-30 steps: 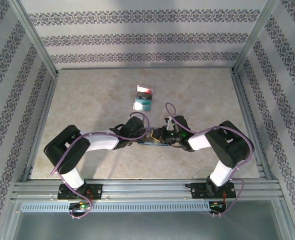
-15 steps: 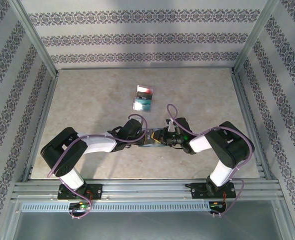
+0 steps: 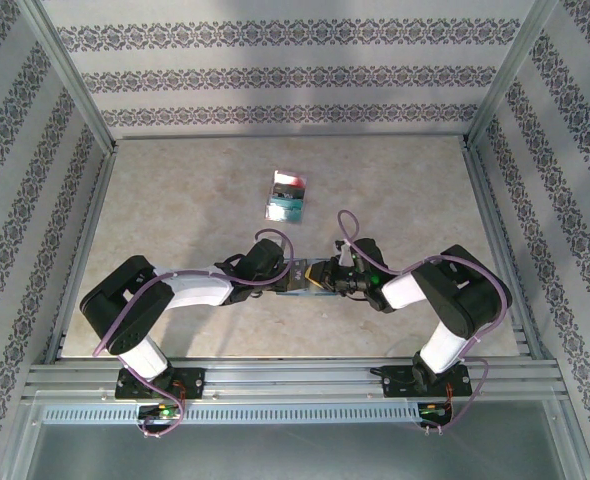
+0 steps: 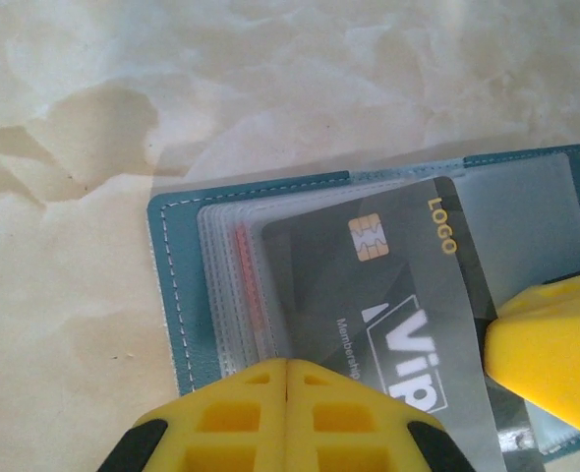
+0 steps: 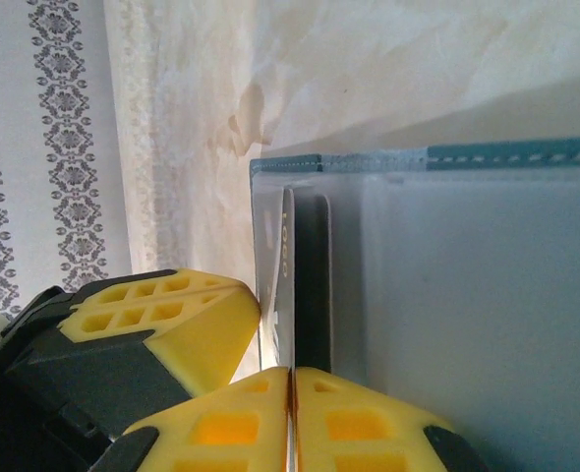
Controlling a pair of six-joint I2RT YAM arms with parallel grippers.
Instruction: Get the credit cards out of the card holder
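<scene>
The slate-blue card holder (image 4: 177, 285) lies open on the table, its clear sleeves fanned out. A dark credit card (image 4: 369, 285) with a gold chip sticks partway out of a sleeve. My right gripper (image 5: 290, 379) is shut on this card's edge (image 5: 288, 256), and one of its yellow fingers (image 4: 551, 364) shows in the left wrist view. My left gripper (image 4: 287, 369) is shut, its tips set on the sleeves by the dark card's edge. From above, both grippers meet over the holder (image 3: 300, 281). Three more credit cards (image 3: 287, 197), teal-green, dark and red-and-white, lie farther back.
The marbled tabletop (image 3: 175, 200) is fenced by metal rails and patterned walls. The three loose cards sit a short way behind the grippers, near the table's middle. Both arms reach inward from the near edge.
Both grippers have closed further, the right one onto the dark card. The left arm has stretched slightly toward the holder. The loose cards have not moved.
</scene>
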